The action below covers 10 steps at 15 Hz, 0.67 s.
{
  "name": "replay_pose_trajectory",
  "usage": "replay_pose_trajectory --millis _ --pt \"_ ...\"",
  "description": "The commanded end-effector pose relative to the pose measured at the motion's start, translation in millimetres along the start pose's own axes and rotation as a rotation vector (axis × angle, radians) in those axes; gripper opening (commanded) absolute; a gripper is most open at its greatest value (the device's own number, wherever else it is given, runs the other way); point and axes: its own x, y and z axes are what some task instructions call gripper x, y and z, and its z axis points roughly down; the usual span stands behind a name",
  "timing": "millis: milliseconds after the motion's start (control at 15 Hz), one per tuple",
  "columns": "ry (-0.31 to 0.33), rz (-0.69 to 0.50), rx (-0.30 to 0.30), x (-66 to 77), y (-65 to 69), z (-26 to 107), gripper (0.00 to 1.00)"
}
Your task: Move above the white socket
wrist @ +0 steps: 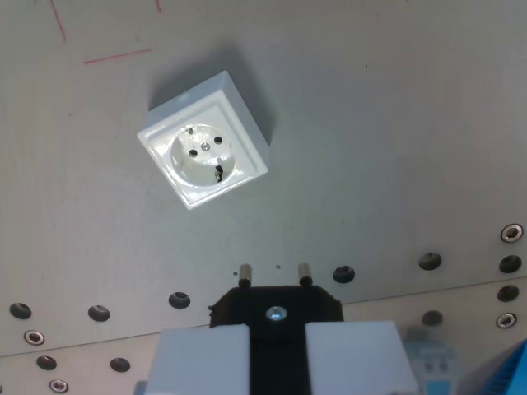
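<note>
On the grey worktop [395,123], the white socket [202,151] lies ahead of the fingers [206,355] clamped on a black 2-pin plug [275,309], so centring both pins over its holes matters most.

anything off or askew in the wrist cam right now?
The white socket sits rotated against the rows of table holes, its square face askew in the wrist view. It lies up and to the view's left of the black plug held in the gripper. No damage visible.
</note>
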Motion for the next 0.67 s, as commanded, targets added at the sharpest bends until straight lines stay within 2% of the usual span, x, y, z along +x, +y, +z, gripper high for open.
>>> replay_pose_trajectory --millis 67,667 --pt "0.001 -0.015 0.0 -0.3 -0.3 1.4 0.0" --pt "0.026 -0.081 0.005 -1.5 -2.7 12.6 0.0"
